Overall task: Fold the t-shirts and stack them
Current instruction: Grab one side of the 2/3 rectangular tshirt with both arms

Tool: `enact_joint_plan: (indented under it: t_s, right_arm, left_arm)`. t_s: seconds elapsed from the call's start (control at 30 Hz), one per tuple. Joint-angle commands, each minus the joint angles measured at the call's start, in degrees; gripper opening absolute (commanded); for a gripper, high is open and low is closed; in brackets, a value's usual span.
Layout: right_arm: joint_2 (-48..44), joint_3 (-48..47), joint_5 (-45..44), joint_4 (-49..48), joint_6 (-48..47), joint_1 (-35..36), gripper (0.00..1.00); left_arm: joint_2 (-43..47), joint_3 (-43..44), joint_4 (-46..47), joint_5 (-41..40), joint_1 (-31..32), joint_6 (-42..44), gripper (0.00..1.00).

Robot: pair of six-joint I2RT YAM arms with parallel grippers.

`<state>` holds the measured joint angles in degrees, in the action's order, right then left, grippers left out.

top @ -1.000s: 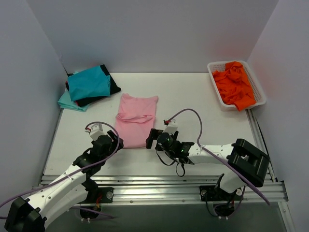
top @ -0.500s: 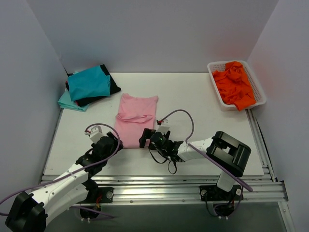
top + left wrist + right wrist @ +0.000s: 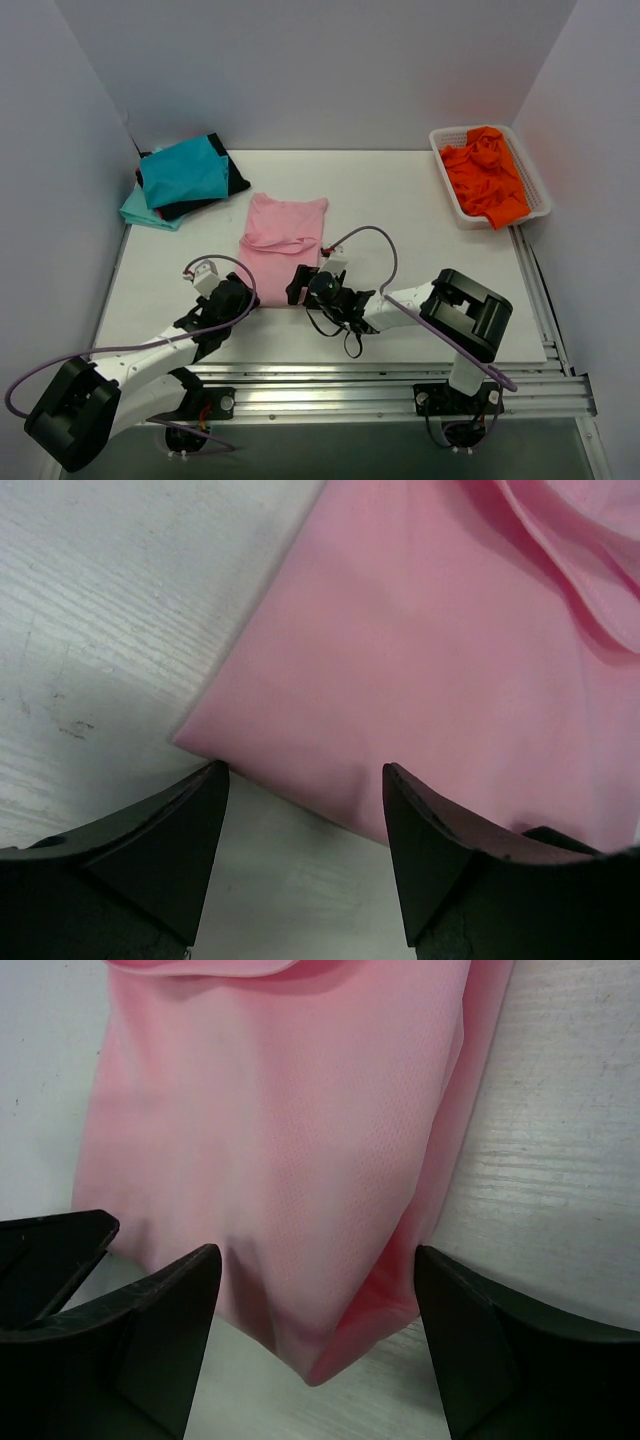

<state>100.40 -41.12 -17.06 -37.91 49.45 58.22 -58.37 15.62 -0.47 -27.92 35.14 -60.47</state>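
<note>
White desk (image 3: 420, 210), toward near edge: one light pink t-shirt (image 3: 285, 235), lying flat; likely soft, limp, light. My left hand (image 3: 302, 775) and right hand (image 3: 315, 1255), both released, straddle its near corners, the best pinch points.

Pink t-shirt (image 3: 280, 252) folded lengthwise, flat mid-table, teal t-shirt (image 3: 183, 172) atop black and aqua pile, orange t-shirts (image 3: 487, 175) crumpled far right

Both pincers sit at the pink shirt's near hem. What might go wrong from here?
The left pincer barely overlaps the corner of the light pink cloth t-shirt, so it may close on the white table. The right pincer straddles a doubled edge and could catch one layer, skewing the fold.
</note>
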Motion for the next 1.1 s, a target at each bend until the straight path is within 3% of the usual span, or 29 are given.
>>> enact_joint_plan:
  t_s: [0.0, 0.23, 0.27, 0.33, 0.37, 0.4, 0.47, 0.63, 0.7, 0.87, 1.07]
  right_arm:
    - [1.03, 0.17, 0.62, 3.72, 0.47, 0.14, 0.73]
    - [-0.64, 1.22, -0.07, 4.42, 0.38, -0.21, 0.40]
    - [-0.99, 1.40, -0.25, 4.69, 0.30, -0.30, 0.31]
    - [-1.96, 2.01, -0.95, 5.39, 0.29, -0.38, 0.24]
    - [-2.31, 2.27, -1.13, 5.57, 0.29, -0.47, 0.16]
    - [-2.57, 2.71, -1.31, 5.92, 0.21, -0.73, 0.11]
    - [-3.72, 3.15, -1.57, 6.70, 0.21, -1.00, 0.00]
    - [-8.45, 5.70, -2.80, 9.34, 0.29, -1.17, 0.00]
    - [-11.78, 6.49, -3.42, 11.89, 0.64, -1.17, 0.00]
    - [-21.72, 9.04, -5.26, 21.62, 1.87, -0.21, 0.00]
    - [-35.79, 8.17, -7.28, 35.61, 2.05, 1.02, 0.00]
  left_arm:
    - [-3.06, -0.15, 3.10, -2.83, -0.33, -2.46, 0.72]
    - [-4.12, -0.24, 4.69, -4.33, -0.33, -2.90, 0.68]
    - [-4.64, -0.15, 4.78, -4.51, -0.24, -2.90, 0.66]
    - [-5.26, 0.11, 5.39, -4.77, -0.33, -2.64, 0.51]
    - [-5.79, 0.20, 5.48, -4.86, -0.24, -2.64, 0.43]
    - [-6.14, 0.38, 5.74, -5.03, -0.33, -2.29, 0.24]
    - [-6.75, 1.08, 5.57, -5.47, -0.33, -1.59, 0.06]
    - [-4.74, 1.43, 5.66, -4.34, 0.37, 0.52, 0.02]
    - [-1.23, 1.61, 2.42, -5.12, 3.70, -0.44, 0.02]
    - [10.52, 4.15, -14.34, -10.48, 13.98, -6.58, 0.02]
    - [18.46, 9.51, -25.01, -11.63, 21.90, -8.53, 0.02]
